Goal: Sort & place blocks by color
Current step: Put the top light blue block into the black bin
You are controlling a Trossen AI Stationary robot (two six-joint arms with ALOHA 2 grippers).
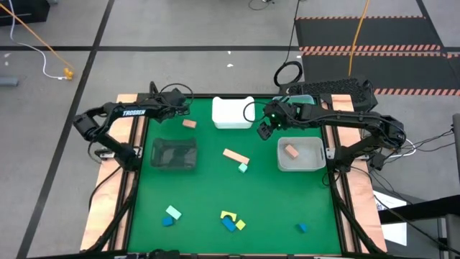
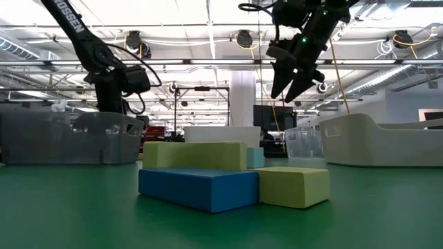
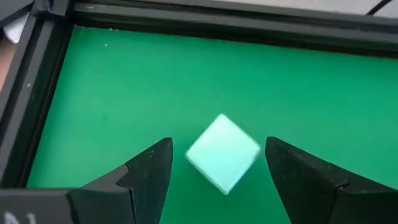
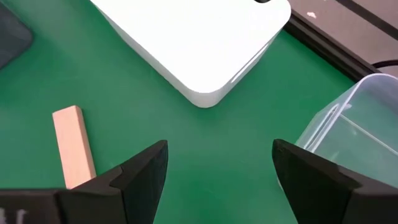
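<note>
My left gripper (image 1: 182,108) is open near the table's far left corner. In its wrist view a pale cube (image 3: 222,153) sits between the open fingers (image 3: 217,146) and touches neither. The high view shows a small tan-pink cube (image 1: 189,124) just beside this gripper. My right gripper (image 1: 264,131) hangs open and empty above the mat, between the white bin (image 1: 232,113) and the clear bin (image 1: 302,164). A tan-pink bar (image 4: 74,146) lies on the mat below it (image 4: 221,149). More blocks, blue, yellow and mint, lie near the table's near edge (image 1: 229,220).
The clear bin holds one tan-pink block (image 1: 291,151). A dark bin (image 1: 175,153) stands at left centre. A mint cube (image 1: 243,167) lies beside the tan-pink bar (image 1: 236,156). A blue block (image 1: 302,228) lies near right. In the low view, the blue bar (image 2: 197,188) and yellow blocks (image 2: 291,187) are closest.
</note>
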